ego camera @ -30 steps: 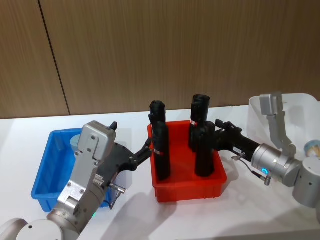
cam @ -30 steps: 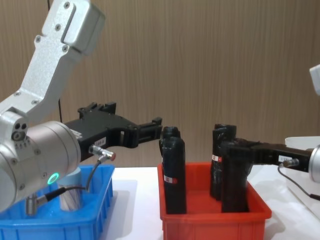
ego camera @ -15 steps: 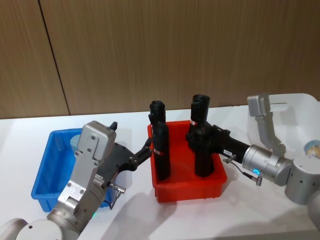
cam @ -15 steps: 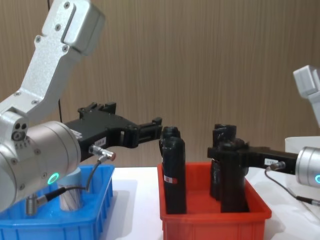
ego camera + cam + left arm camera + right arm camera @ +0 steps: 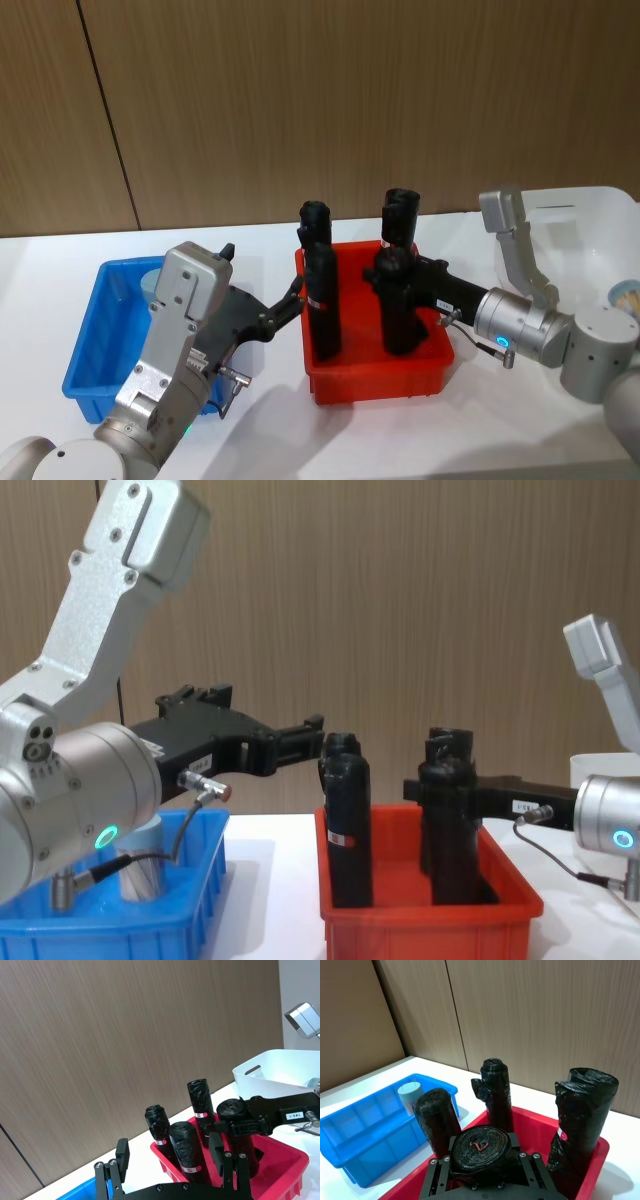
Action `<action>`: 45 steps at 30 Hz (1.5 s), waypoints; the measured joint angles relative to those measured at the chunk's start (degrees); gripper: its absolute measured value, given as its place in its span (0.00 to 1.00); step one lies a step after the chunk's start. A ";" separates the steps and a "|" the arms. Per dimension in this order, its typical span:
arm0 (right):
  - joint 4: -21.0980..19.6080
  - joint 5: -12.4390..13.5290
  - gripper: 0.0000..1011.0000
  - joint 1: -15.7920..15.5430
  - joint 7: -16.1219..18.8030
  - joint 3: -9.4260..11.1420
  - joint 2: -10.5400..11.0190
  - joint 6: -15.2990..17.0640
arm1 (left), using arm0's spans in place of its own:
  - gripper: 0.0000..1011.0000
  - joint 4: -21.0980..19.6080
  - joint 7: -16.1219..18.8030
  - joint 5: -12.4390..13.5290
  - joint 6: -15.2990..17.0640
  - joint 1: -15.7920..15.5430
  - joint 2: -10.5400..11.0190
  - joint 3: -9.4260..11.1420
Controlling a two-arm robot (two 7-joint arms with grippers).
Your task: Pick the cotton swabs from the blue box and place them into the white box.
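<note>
Left arm rises from the near left, its silver forearm angled up and away, wrist bent so the black left gripper (image 5: 283, 310) reaches rightward, roughly level. Its fingers stand apart, nothing between them; fingertips (image 5: 312, 723) point right in the chest view. Right arm enters from the near right, silver elbow link raised, forearm lying low and pointing left. The right gripper (image 5: 393, 272) is stretched leftward, fingers closed around the top of a black roll (image 5: 397, 310).
</note>
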 joint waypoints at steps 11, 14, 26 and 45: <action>-8.52 0.33 0.54 -2.89 -1.84 0.54 1.31 1.74 | 0.99 0.00 0.00 0.00 0.00 0.00 0.00 0.00; -13.76 0.64 0.54 -4.70 -3.38 1.04 2.26 2.95 | 0.99 0.00 0.00 0.00 0.00 0.00 0.00 0.00; -29.88 1.35 0.54 -10.26 -9.61 3.23 5.60 6.76 | 0.99 0.00 0.00 0.00 0.00 0.00 0.00 0.00; -46.28 0.40 0.54 -17.50 -22.29 8.37 11.90 11.29 | 0.99 0.00 0.00 0.00 0.00 0.00 0.00 0.00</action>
